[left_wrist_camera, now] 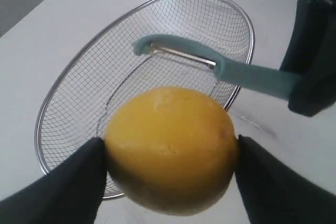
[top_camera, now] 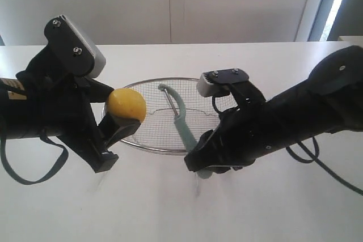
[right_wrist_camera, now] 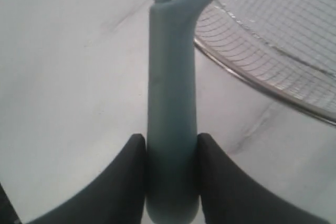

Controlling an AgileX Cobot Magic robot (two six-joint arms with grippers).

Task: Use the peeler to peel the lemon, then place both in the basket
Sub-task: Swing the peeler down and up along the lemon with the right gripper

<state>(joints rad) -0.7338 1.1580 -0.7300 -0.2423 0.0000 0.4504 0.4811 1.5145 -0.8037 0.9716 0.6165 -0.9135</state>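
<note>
My left gripper (top_camera: 118,122) is shut on the yellow lemon (top_camera: 126,105), holding it above the left rim of the wire-mesh basket (top_camera: 148,84); the lemon (left_wrist_camera: 170,148) fills the space between both fingers (left_wrist_camera: 63,187). My right gripper (top_camera: 199,160) is shut on the end of the teal peeler's handle (right_wrist_camera: 172,129). The peeler (top_camera: 178,114) stretches over the basket with its looped head and metal blade (left_wrist_camera: 181,55) above the mesh. Lemon and peeler head are a short way apart.
The basket (left_wrist_camera: 68,85) lies on a white table (top_camera: 170,208). A pale wall stands behind the table's far edge (top_camera: 170,42). The right arm (top_camera: 295,114) and its cable reach in from the right.
</note>
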